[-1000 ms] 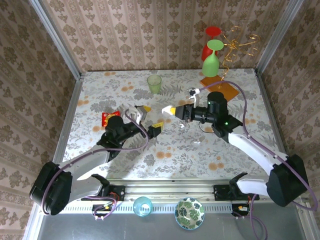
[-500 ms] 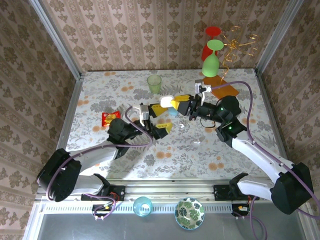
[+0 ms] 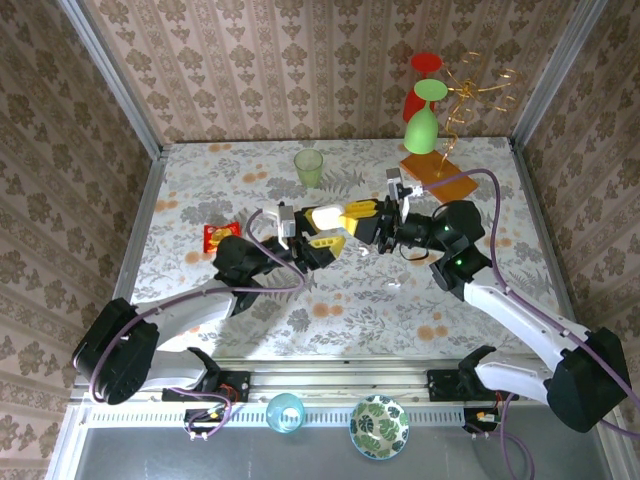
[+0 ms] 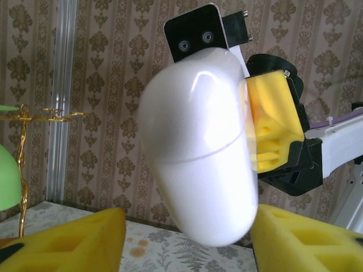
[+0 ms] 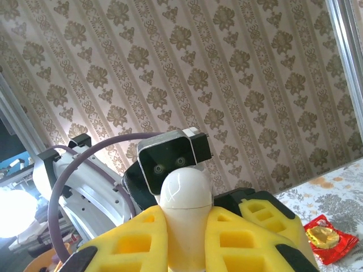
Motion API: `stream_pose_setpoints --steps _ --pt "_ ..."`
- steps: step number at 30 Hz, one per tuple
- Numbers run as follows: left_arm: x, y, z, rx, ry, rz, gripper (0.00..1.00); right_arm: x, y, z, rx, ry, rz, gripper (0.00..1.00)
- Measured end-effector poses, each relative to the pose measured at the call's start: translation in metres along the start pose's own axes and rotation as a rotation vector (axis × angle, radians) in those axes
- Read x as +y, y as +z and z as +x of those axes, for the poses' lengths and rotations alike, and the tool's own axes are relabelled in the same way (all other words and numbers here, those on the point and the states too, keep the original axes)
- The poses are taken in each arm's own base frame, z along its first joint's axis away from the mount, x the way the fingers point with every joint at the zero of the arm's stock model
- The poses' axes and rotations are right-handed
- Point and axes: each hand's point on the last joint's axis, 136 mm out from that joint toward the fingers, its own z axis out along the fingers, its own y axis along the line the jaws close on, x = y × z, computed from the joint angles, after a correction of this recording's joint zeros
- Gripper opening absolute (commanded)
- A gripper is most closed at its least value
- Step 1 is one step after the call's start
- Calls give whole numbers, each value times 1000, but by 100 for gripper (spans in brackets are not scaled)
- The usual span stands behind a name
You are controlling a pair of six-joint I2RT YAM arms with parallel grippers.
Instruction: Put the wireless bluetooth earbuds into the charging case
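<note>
**Claws share the case above the bench**

Our right claw (image 5: pixel 182 232) pinches the closed white charging case (image 5: pixel 184 192) aloft over the bench's (image 3: pixel 220 180) middle. Our left claw (image 4: pixel 187 241) stands half-wide about its lower end. We should grip squarely below the seam before prying. A likely earbud (image 3: pixel 393 286) lies toward the near edge.

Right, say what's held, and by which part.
Right gripper pinches the white charging case across its sides, rounded end sticking out; left gripper open, gripping nothing.
</note>
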Motion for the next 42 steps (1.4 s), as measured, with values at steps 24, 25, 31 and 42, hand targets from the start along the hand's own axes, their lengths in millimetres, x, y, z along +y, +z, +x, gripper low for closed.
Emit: stream_pose_setpoints --steps 24,25,31,42 --pt "-13 0 -16 -35 30 29 46 -4 -2 12 24 -29 13 11" --pt "-13 0 -17 -38 33 30 46 -5 -3 15 30 -21 18 11" --pt "-12 -1 -18 -41 31 24 22 -6 -4 19 37 -12 22 11" --pt "-16 -1 -17 -35 39 45 18 -8 -6 20 49 -34 49 50"
